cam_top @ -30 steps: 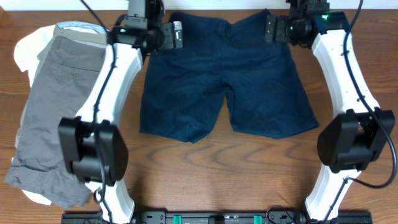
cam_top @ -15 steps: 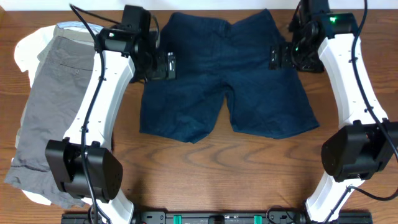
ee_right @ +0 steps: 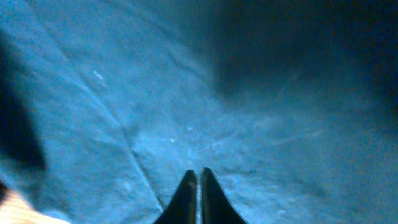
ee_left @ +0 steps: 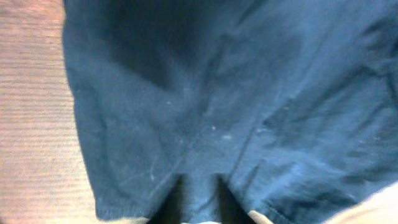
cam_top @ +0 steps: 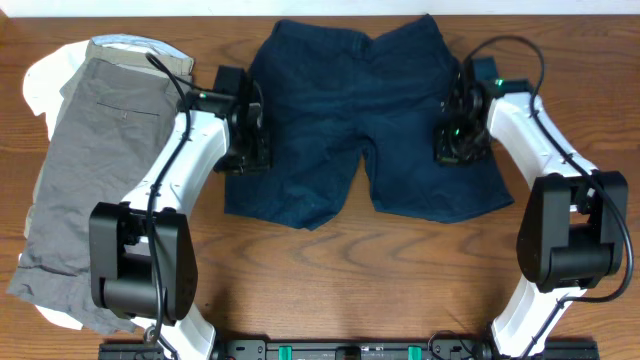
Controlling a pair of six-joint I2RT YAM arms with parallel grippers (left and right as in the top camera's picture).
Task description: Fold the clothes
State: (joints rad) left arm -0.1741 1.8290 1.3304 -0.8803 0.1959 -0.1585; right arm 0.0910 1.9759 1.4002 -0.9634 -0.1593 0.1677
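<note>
Navy-blue shorts are laid flat on the wooden table, beneath both grippers. The left gripper is seen nearly closed over fabric; the right gripper is pressed together, tips on cloth.

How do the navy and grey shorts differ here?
The navy shorts lie spread open mid-table, both legs showing; the grey shorts, at the left, look folded in half lengthwise. The navy pair lies on the table; the grey pair on a white garment. The left gripper and right gripper are over the navy pair, not the grey. Both are wrinkled.
</note>
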